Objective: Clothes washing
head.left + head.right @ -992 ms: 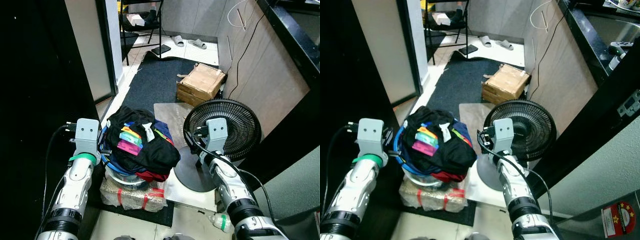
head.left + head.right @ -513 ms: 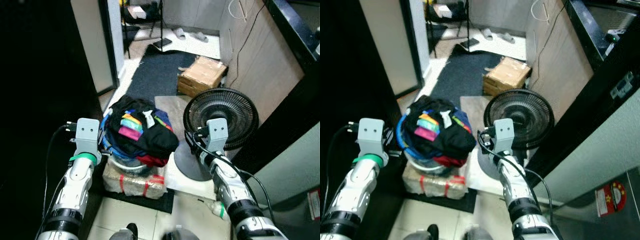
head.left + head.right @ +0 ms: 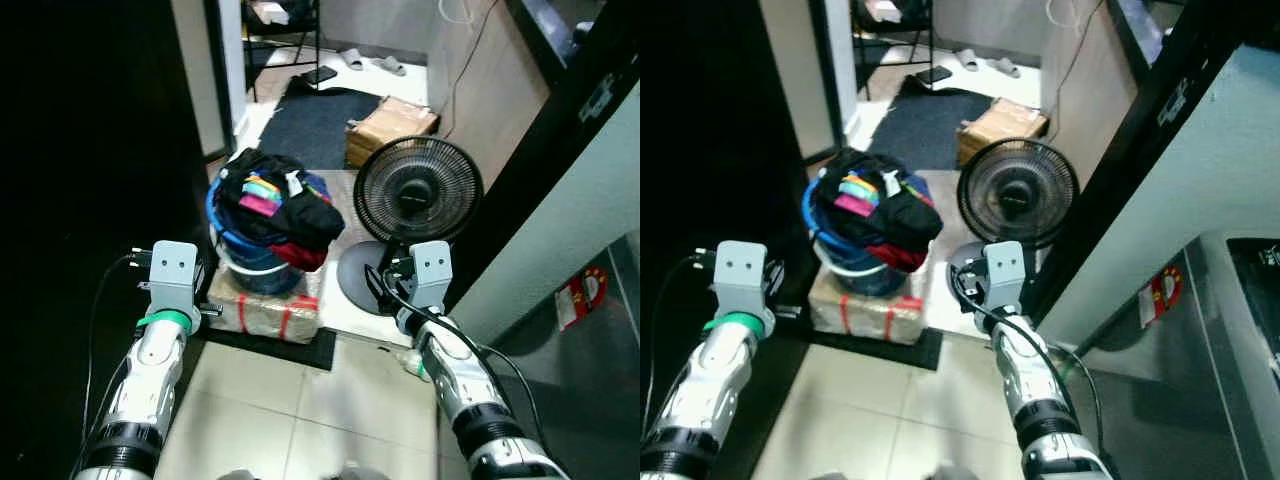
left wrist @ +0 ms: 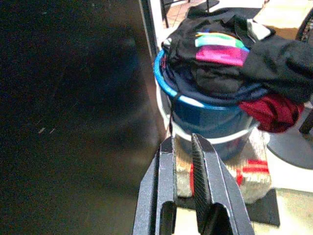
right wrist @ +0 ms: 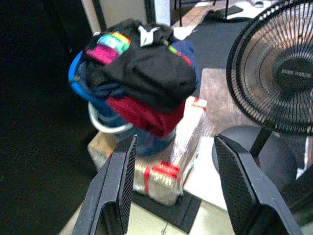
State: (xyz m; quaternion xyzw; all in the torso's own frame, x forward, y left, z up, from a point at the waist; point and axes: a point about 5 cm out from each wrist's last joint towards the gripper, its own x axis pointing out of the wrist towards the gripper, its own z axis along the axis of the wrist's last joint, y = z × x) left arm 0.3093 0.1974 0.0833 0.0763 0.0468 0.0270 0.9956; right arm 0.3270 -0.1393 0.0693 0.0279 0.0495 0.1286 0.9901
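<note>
A heap of clothes [image 3: 275,200], mostly black with a bright striped piece and a red one, overflows a blue bucket [image 3: 250,265]. The bucket stands on a wrapped package [image 3: 265,312] with red tape, on the floor ahead of me. My left gripper [image 4: 182,139] is held low, short of the bucket's left side, fingers shut with nothing between them. My right gripper [image 5: 174,142] hangs open, short of the package, between the bucket and the fan.
A black floor fan [image 3: 418,190] stands right of the bucket. Behind it lie a cardboard box [image 3: 390,125] and a dark mat [image 3: 310,125]. A dark panel [image 3: 90,150] walls the left. A pale cabinet side [image 3: 560,200] closes the right. Tiled floor [image 3: 300,400] lies before me.
The whole picture has shifted: the camera has drawn back, so the bucket and fan look smaller and farther. Both arms keep their pose.
</note>
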